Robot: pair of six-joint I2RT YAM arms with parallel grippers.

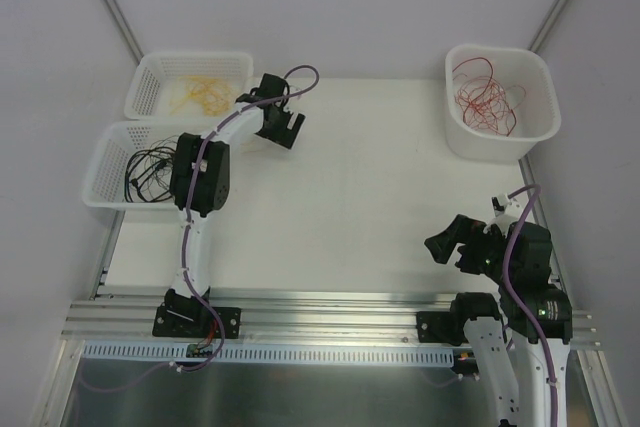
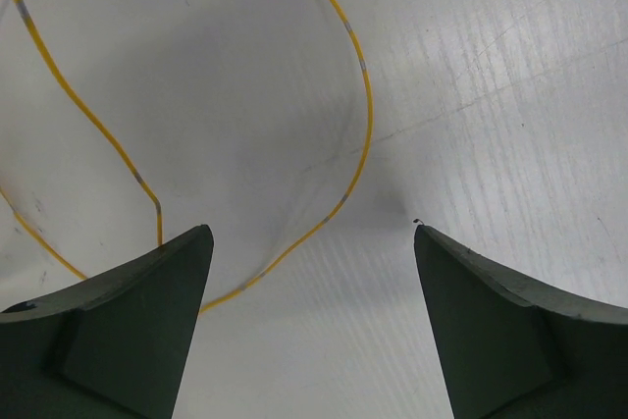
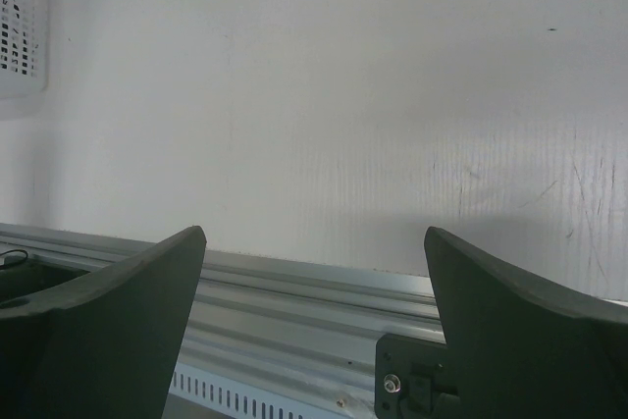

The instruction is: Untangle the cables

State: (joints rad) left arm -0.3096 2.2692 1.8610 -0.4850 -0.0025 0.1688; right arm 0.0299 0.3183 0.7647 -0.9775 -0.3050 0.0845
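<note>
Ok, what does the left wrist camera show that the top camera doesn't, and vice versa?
Left wrist only: a yellow cable loop with grey bands, lying just ahead of the left gripper. Top only: black cables in one basket, red cables in the white tub, the right gripper. Both: the open left gripper and the white table.

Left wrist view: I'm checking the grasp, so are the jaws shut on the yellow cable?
No, the jaws stand wide apart and the yellow cable lies ungripped on the table.
</note>
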